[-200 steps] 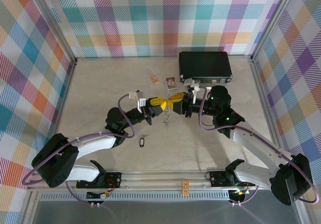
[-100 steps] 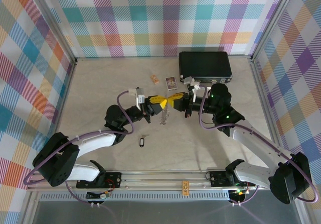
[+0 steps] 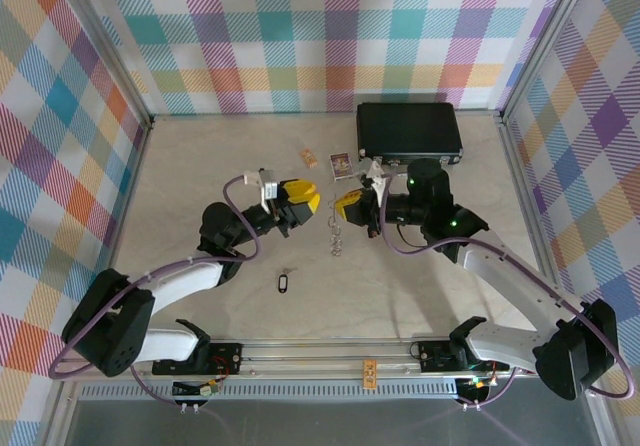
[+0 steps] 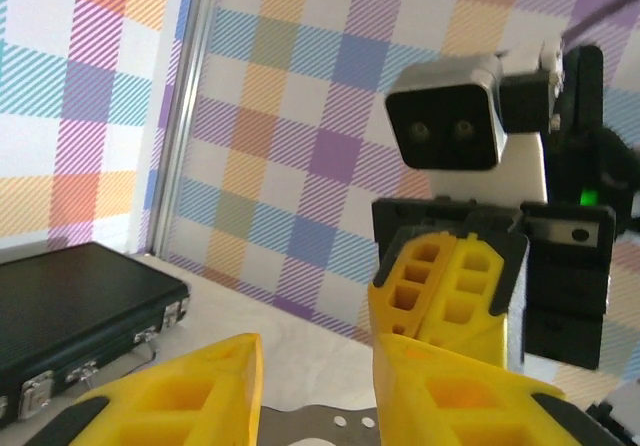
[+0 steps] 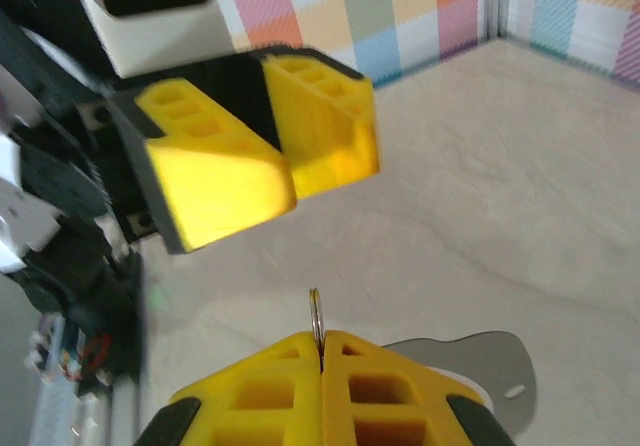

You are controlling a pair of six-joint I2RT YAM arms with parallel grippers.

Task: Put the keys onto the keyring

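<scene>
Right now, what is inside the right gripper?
A thin keyring edge pokes up between the fingers of the shut right gripper. Linked rings seem to hang from it in the top view. The ring's pinched part is covered.

A: The right gripper [image 5: 321, 344] is showing matt yellow plastic, moulded with hollow cells, and the keyring [image 5: 316, 314] is glinting like thin polished metal.
B: The left gripper [image 4: 315, 371] is wearing the same dull yellow plastic. The hanging rings are shining silvery, like metal.
A: The counter [image 3: 200, 166] is looking smooth and pale, faintly marbled, with a soft sheen.
B: The case [image 3: 409, 131] is appearing black and finely textured, with bright metal latches. The walls [image 3: 300, 36] are reading as matt printed plaid, and the post [image 4: 185, 96] is gleaming like brushed metal.
</scene>
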